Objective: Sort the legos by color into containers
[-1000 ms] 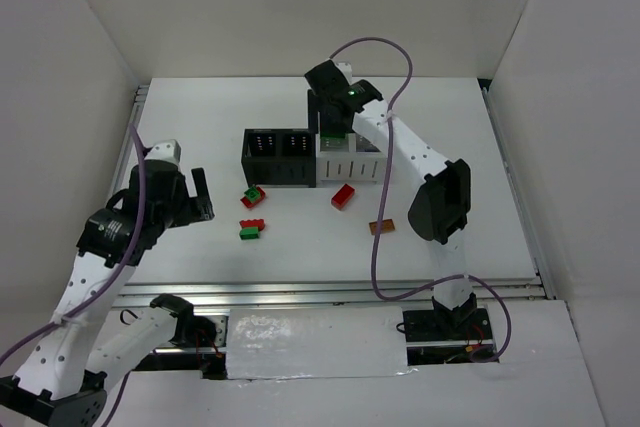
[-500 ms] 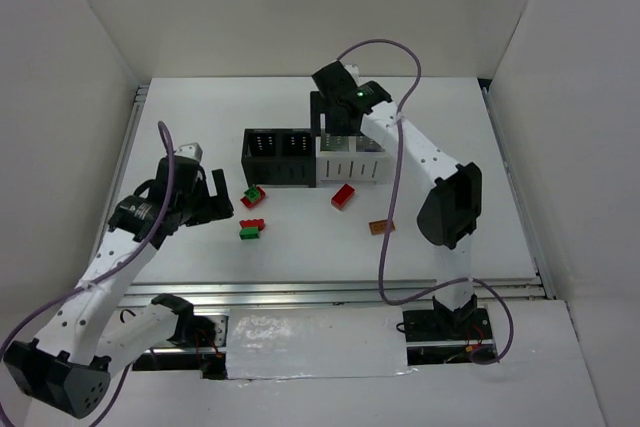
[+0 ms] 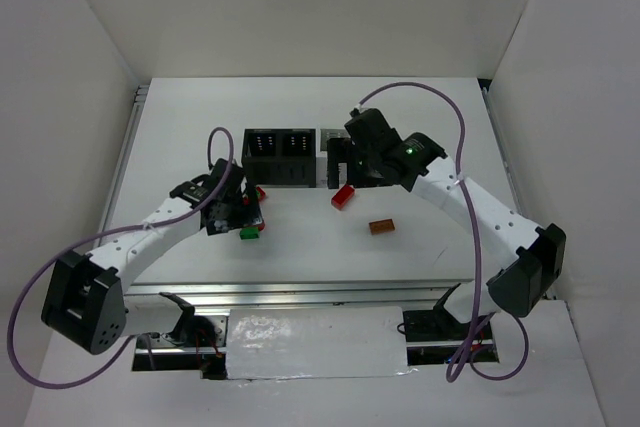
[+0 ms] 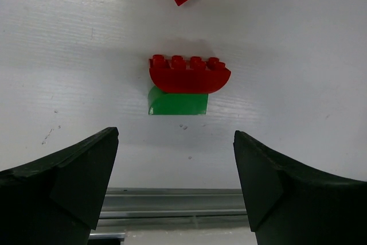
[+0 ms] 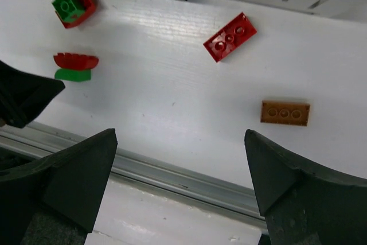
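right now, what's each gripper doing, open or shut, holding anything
Left gripper: open, holding nothing; the red curved lego lies just ahead of its fingers.
Right gripper: open, holding nothing.

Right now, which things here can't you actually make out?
White bins: the right arm covers most of them in the top view; the right wrist view shows only an outer wall, cut by its top edge.
Black bins: insides too dark and small in the top view to tell contents.
Green lego: the red curved lego hides its top in both wrist views, so whether they are joined is unclear.
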Action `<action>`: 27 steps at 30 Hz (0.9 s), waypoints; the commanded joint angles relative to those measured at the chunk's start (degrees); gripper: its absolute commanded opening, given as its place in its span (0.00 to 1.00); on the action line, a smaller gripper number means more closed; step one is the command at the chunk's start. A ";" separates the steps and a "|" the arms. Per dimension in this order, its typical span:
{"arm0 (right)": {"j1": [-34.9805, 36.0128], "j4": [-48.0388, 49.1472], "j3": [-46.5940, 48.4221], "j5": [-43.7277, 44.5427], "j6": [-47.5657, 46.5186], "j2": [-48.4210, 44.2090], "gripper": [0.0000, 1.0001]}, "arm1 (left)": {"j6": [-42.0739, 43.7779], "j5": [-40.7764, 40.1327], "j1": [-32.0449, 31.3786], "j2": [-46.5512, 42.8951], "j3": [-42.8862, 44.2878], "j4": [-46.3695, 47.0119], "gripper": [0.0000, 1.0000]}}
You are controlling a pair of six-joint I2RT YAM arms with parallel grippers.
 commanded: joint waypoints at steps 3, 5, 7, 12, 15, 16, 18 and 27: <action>0.09 2.79 -3.82 -3.22 0.30 -3.00 0.99 | -3.14 -3.72 -1.24 5.26 -1.16 5.68 0.91; 0.09 2.88 -4.79 -3.22 -0.05 -3.79 0.99 | -3.31 -5.22 -1.42 8.06 -1.24 6.03 0.89; 0.09 3.14 -5.76 -3.57 -0.49 -4.32 1.00 | -3.23 -5.48 -1.50 9.74 -1.86 7.08 0.86; 0.18 3.14 -6.64 -4.27 -1.46 -4.76 0.99 | -3.40 -6.71 -2.03 13.43 -1.51 9.19 0.78; 0.18 3.06 -6.99 -4.45 -1.81 -4.76 1.00 | -3.22 -6.01 -2.38 14.32 -1.94 10.25 0.73; 0.18 3.06 -7.08 -4.45 -1.98 -4.85 1.00 | -3.14 -5.66 -2.64 14.58 -2.21 10.86 0.71; 0.09 3.14 -7.43 -4.36 -2.25 -4.85 1.00 | -2.96 -5.57 -3.00 14.93 -2.82 11.66 0.70; 0.09 3.58 -7.52 -4.18 -2.51 -4.76 1.00 | -2.87 -6.89 -4.75 14.51 -2.30 10.00 0.16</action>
